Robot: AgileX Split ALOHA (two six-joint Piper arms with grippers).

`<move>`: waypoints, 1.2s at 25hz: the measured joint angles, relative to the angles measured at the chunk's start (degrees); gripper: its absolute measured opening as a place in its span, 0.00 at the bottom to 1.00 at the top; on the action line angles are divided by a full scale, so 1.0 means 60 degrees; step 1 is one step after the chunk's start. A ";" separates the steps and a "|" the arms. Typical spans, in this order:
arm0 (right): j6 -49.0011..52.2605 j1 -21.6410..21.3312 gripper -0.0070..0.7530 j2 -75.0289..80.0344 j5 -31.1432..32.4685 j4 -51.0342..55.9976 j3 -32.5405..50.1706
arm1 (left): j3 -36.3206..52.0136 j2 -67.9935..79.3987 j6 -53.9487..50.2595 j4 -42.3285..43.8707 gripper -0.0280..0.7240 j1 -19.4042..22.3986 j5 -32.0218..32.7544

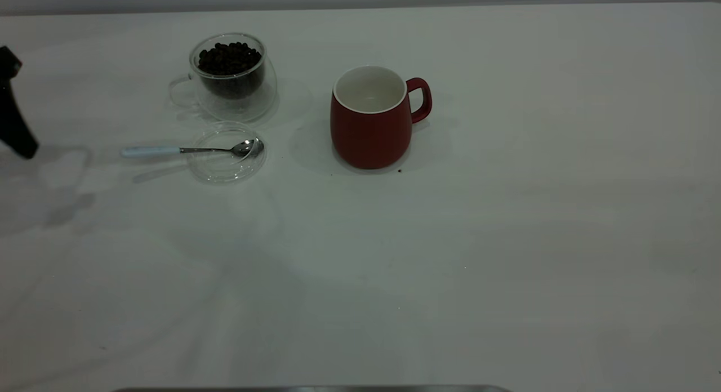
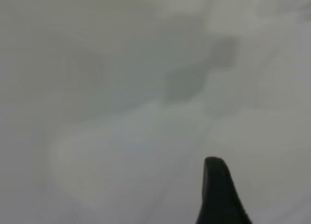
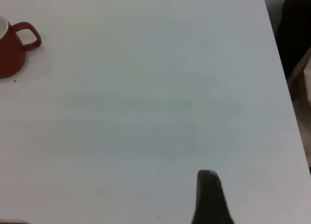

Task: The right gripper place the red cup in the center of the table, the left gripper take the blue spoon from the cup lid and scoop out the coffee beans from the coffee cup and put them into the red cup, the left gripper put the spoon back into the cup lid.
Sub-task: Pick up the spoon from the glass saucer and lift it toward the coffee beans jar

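The red cup stands upright near the middle of the table, handle to the right, its white inside bare; its edge also shows in the right wrist view. Left of it stands the clear coffee cup, full of dark coffee beans. In front of that lies the cup lid, with the blue spoon resting across it, bowl in the lid and pale handle pointing left. The left gripper hangs at the far left edge, well away from the spoon, and its wrist view shows only bare table. The right gripper is over bare table, far from the red cup.
A dark speck lies on the table by the red cup's base. Beyond the table's side edge in the right wrist view is a dark object. A grey strip runs along the near edge.
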 joint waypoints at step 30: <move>0.0000 0.0000 0.71 0.0000 0.0000 0.0000 0.0000 | -0.0073 0.1939 0.6941 -0.6076 0.81 -0.0004 -0.0567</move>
